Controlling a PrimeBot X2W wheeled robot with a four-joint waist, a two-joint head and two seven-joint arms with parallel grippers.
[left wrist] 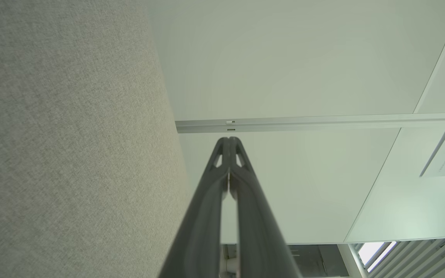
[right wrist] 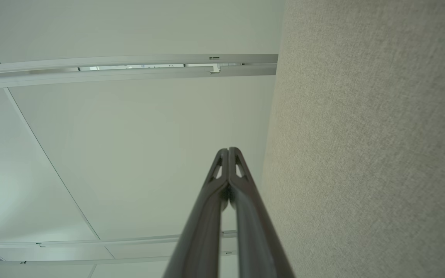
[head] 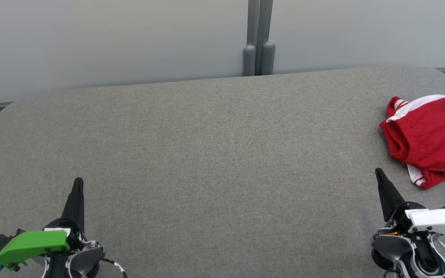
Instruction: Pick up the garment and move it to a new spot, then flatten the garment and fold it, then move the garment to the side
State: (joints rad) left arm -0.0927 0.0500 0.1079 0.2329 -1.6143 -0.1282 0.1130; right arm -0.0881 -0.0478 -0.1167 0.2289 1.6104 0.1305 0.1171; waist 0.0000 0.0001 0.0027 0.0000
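Note:
The garment, red with white stripes, lies folded at the far right of the grey padded table, partly cut off by the head view's right edge. My right gripper is shut and empty at the lower right, its tips just left of and below the garment, apart from it. At the lower left my left gripper is shut and empty, far from the garment. In the left wrist view the left gripper has its fingers pressed together. The right wrist view shows the right gripper closed the same way.
Pale wall panels with a grey vertical post stand behind the table's far edge. The table has rounded corners. The grey table surface runs along the left of the left wrist view, and the table surface along the right of the right wrist view.

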